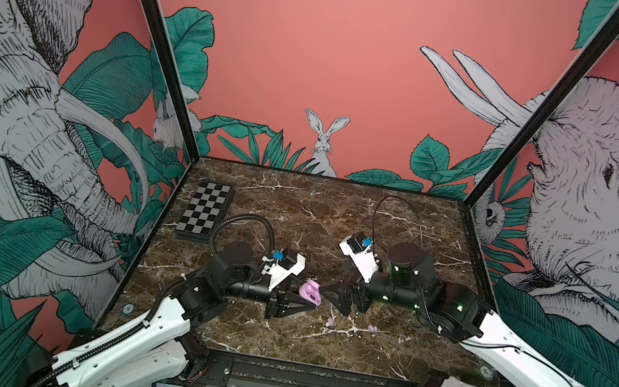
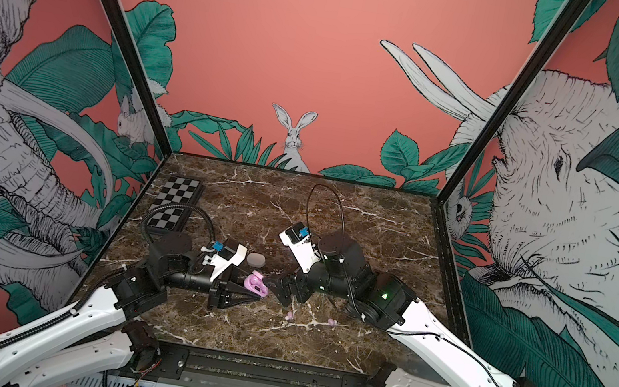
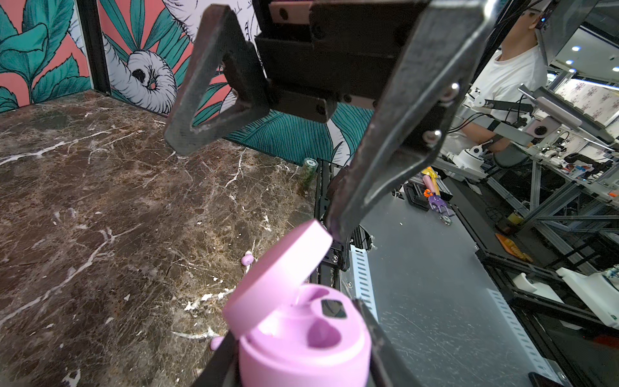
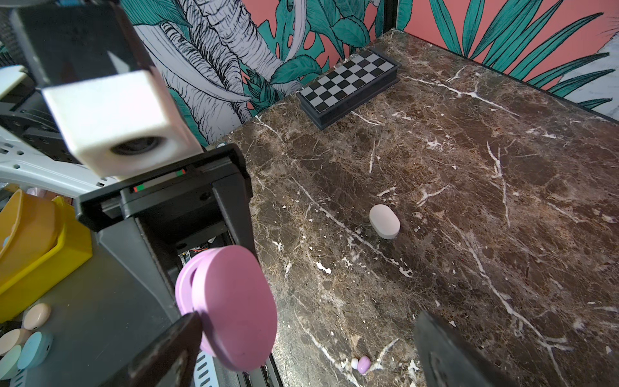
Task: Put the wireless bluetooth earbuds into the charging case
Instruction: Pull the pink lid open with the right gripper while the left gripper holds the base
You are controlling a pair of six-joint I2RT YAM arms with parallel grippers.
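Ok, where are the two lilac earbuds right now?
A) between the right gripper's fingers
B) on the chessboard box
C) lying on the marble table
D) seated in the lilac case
C: one lilac earbud and the second lilac earbud lie on the marble table, on the near side of the open lilac case and apart from it.

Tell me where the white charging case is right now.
In a top view the closed white charging case lies on the marble table near its middle, just behind the open lilac case, beside the left arm's wrist camera.
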